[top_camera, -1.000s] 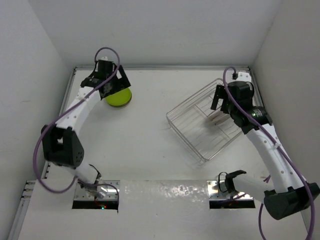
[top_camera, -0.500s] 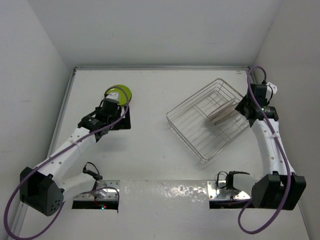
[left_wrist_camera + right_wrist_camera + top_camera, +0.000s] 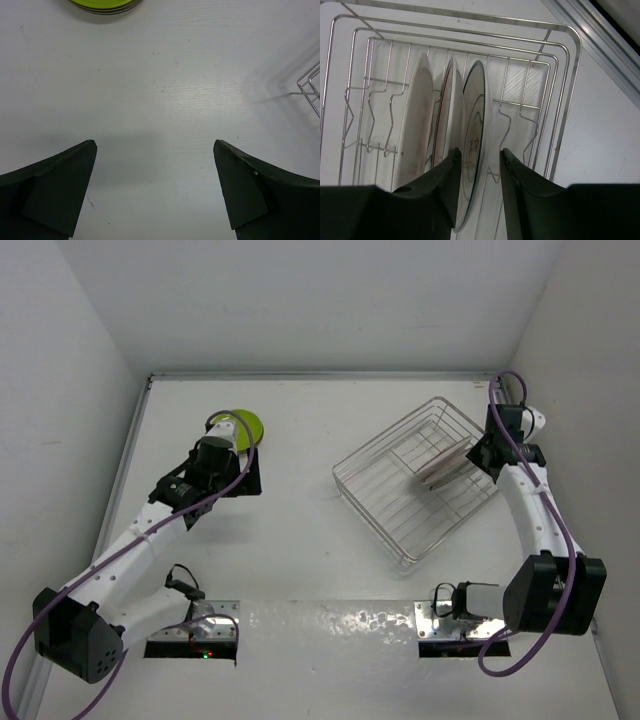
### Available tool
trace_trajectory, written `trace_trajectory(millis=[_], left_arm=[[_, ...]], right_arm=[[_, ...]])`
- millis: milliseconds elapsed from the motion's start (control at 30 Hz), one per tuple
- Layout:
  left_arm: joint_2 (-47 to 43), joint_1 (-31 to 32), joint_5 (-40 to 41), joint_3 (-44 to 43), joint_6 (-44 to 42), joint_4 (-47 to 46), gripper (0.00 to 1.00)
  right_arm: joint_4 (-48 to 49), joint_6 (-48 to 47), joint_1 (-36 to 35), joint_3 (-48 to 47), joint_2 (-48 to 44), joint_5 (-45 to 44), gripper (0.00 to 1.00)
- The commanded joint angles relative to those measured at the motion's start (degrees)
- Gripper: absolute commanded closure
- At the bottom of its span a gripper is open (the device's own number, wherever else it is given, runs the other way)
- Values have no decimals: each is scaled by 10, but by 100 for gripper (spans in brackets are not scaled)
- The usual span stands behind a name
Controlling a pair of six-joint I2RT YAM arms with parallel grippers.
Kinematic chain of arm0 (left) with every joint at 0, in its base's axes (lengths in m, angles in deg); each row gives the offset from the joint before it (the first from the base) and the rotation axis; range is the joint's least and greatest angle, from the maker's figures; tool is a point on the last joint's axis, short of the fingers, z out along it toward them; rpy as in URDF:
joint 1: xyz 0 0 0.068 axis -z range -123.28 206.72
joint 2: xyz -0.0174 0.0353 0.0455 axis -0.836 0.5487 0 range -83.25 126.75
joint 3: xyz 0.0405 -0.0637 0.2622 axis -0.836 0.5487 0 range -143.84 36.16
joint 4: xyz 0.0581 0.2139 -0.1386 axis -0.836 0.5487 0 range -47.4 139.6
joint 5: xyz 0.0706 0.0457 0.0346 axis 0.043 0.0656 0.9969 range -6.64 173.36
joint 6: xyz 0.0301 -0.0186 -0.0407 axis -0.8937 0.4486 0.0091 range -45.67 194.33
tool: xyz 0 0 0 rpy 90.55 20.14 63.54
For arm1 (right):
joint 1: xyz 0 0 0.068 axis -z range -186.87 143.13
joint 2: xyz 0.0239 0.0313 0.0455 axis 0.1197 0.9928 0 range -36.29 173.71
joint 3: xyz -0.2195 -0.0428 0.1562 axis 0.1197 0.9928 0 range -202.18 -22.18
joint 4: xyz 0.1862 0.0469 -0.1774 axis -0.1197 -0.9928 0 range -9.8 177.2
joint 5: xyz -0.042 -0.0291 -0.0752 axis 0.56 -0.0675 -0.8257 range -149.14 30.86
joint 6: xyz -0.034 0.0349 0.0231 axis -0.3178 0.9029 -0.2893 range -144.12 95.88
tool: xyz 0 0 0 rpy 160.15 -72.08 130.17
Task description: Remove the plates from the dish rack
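The silver wire dish rack [image 3: 385, 495] sits right of centre, and three pale plates [image 3: 445, 468] stand on edge in its far end. In the right wrist view they are a white plate [image 3: 417, 115], a red-rimmed one [image 3: 451, 100] and the nearest plate [image 3: 476, 115]. My right gripper [image 3: 480, 150] straddles the nearest plate's rim with narrowed jaws. The left finger lies against it, while a gap shows at the right finger. A lime green plate [image 3: 243, 425] lies flat at the far left. My left gripper [image 3: 154, 144] hovers wide open and empty near that plate [image 3: 105, 4].
The rack's end wall of wire [image 3: 567, 75] rises just right of my right fingers, close to the right side wall [image 3: 570, 390]. A corner of the rack [image 3: 310, 90] shows at the right edge of the left wrist view.
My right gripper swung to the rack's far right end and narrowed its jaws round the nearest plate. My left arm drew back from the green plate, which stays on the table.
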Motion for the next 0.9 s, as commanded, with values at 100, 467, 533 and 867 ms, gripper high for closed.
trace_trajectory(millis=[100,467,533,867], left_arm=[[-9,-2,-7,-8,-7,-21,0],[0,-2,0,-11,-5,-19,0],[0,-2,-1,-14,-5,-17,0],[5,-2,-36,-45,11,-13,0]], right_arm=[[31,26,3,21,-1,-20,76],[8,76,3,-8,-34,-59,95],[-8,76,3,-44,-31,-73,96],[-119,58,3,-218,-35,-157,98]])
